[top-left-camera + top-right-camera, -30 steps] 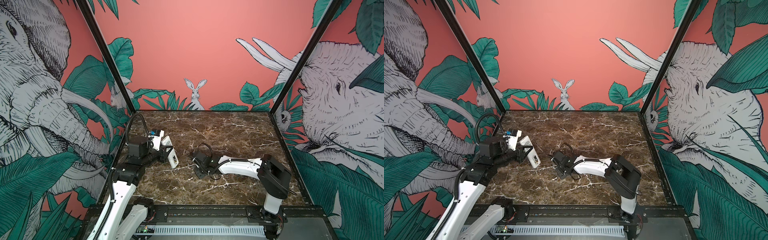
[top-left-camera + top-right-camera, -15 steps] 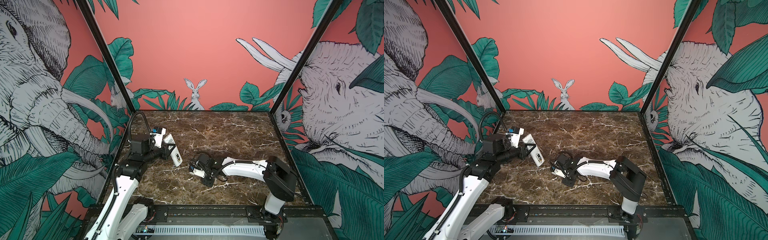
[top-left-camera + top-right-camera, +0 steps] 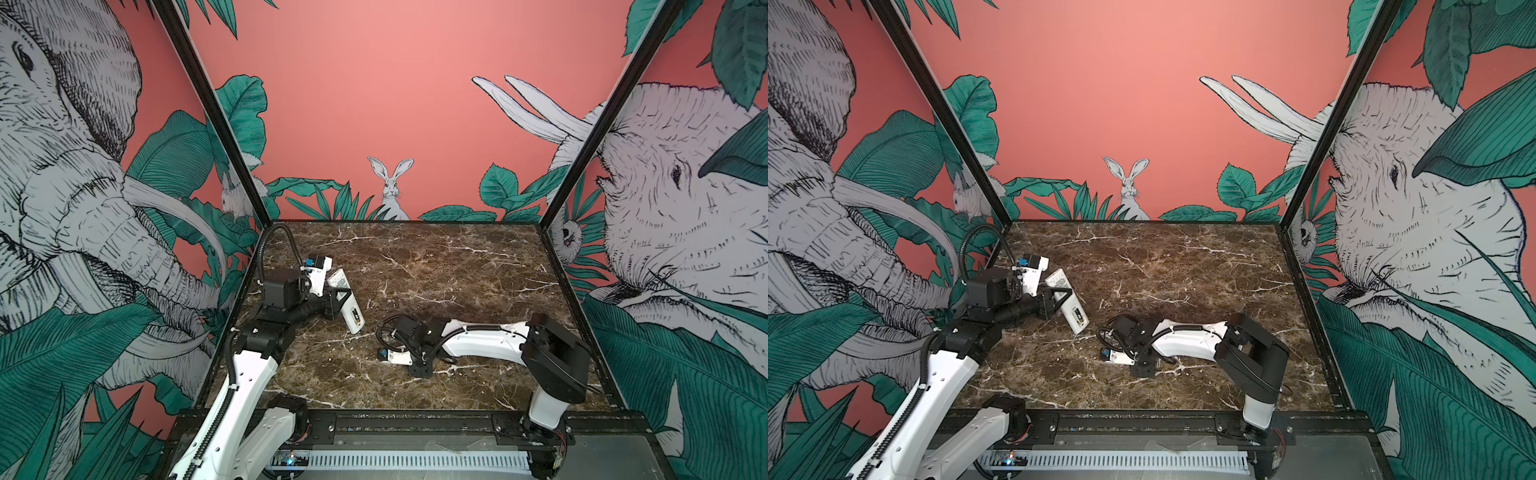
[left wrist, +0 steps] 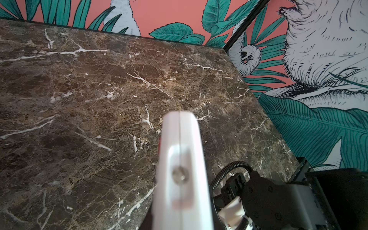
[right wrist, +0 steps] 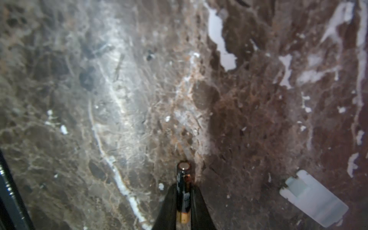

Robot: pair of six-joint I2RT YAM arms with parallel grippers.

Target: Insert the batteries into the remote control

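Left gripper (image 3: pixel 338 296) was at the left side of the brown marble-patterned tabletop (image 3: pixel 457 270). Its black jaws were clamped narrow across the middle of the slim white rectangular remote control (image 3: pixel 353 318). The remote control was held slantwise, one end toward the back-left corner, the other toward the table's centre and front. In both top views it showed a plain white face with a small greyish recess near the nearer end; contents too small to tell. Could not tell whether that nearer end touched the marble. From the left wrist camera the remote control (image 4: pixel 180 159) appeared edge-on and blurred. It had a seam along its length and a small round stud, and it jutted out over the tabletop.

Right gripper (image 3: pixel 419 369) pointed down at the marble near front-centre, well apart from the remote control. In the right wrist view its two black fingers (image 5: pixel 166 207) pinched a slim black gold-ended cylindrical battery (image 5: pixel 183 191). The jaws stood only the battery's width apart. The gold end sat back between the fingers and the flat silver end stuck out toward the tabletop. Could not tell whether that tip met the surface. A short plain white rectangular plastic piece (image 5: pixel 314 201) lay flat on the marble near the held battery, not touching it.
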